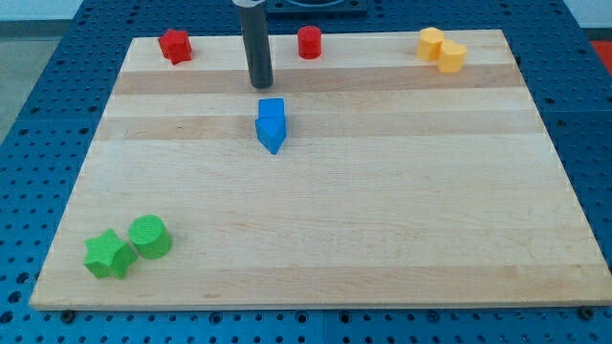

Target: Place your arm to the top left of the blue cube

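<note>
well, my tip [260,84] hovered just up and left of the blue cube [272,124], which sat close below-right; no hand, only a bare rod.

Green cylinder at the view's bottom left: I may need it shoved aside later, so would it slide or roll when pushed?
The green cylinder stands on a flat end, so it would probably slide rather than roll. It touches, or nearly touches, the green star, so a push towards the view's left would likely move both. My tip is far off, just above the blue block.
</note>
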Controlling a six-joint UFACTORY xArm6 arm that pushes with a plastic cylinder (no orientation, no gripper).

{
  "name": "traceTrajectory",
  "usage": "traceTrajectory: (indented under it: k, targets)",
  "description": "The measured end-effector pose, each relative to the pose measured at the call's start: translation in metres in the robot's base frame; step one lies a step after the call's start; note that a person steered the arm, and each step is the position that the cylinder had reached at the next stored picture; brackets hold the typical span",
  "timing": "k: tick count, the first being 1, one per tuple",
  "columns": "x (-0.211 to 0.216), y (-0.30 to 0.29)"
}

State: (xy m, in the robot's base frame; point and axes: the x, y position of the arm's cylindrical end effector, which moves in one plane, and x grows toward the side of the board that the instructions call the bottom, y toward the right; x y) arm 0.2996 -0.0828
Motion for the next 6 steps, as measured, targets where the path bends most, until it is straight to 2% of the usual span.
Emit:
traceTrajectory:
  k: [2, 5, 6]
  targets:
    - [0.0, -0.012]
    - [0.0, -0.085]
    - [0.0, -0.088]
